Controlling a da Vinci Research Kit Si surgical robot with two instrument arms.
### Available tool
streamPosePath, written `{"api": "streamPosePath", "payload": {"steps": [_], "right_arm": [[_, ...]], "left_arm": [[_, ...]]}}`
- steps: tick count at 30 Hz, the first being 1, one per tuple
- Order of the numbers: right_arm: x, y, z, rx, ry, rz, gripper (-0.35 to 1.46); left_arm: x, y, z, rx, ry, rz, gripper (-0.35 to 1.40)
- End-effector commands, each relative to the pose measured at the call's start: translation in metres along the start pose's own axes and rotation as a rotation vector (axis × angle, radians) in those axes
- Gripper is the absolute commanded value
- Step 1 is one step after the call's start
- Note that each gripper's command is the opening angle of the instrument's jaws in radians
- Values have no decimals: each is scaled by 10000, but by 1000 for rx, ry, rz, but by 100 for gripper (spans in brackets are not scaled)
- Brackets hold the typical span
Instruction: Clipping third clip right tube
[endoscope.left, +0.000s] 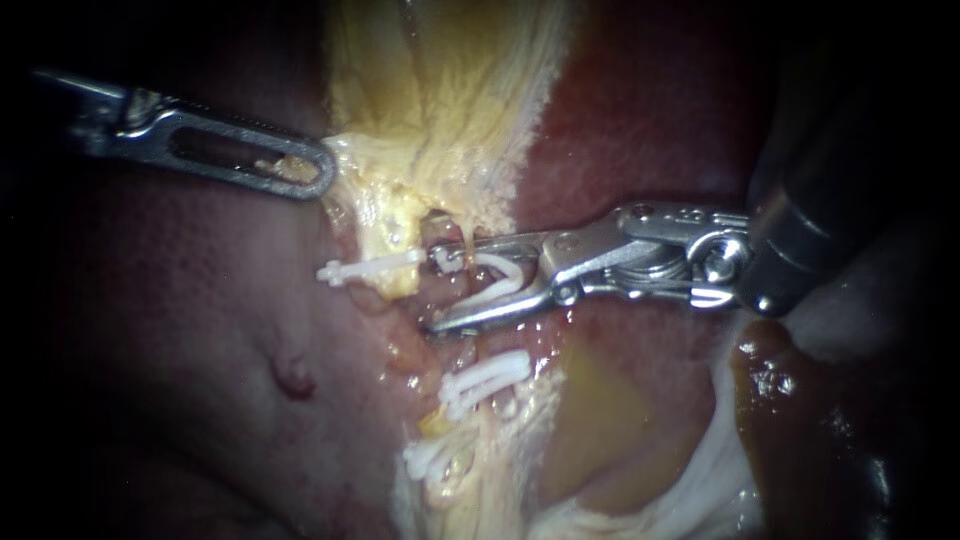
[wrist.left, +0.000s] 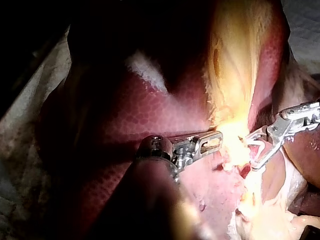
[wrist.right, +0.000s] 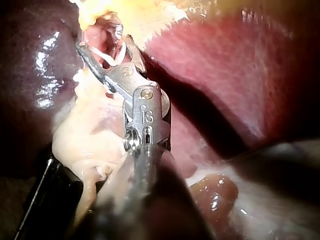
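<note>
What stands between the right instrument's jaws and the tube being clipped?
Nothing visible: the right instrument holds a white clip in its jaws, which sit on either side of the tube.

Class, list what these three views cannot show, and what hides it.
1. Endoscope view: the tube inside the white plastic clip, covered by that clip and the right instrument's jaws.
2. Endoscope view: the left instrument's shaft, lost in darkness at the edge.
3. Left wrist view: where that instrument meets the frayed yellow tissue, washed out by glare.
</note>
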Motion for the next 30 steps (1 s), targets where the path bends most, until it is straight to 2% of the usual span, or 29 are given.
{"api": "streamPosePath", "payload": {"steps": [1,6,11,18,26,30], "right_arm": [[1,-1,0,10,3,5,50],[2,-3,1,52,15,24,50],[3,-5,1,62,12,33,49],[12,-18,-8,110,32,34,50],[28,-45,-12,225,102,55,49],[36,-53,-11,275,135,75,48]], "left_arm": [[0,0,0,0,0,0,-35],[0,2,0,0,0,0,-35],[1,2,0,0,0,0,-35],[1,2,-1,1,0,1,-35],[1,2,-1,1,0,1,-35],[1,2,-1,1,0,1,-35]]}}
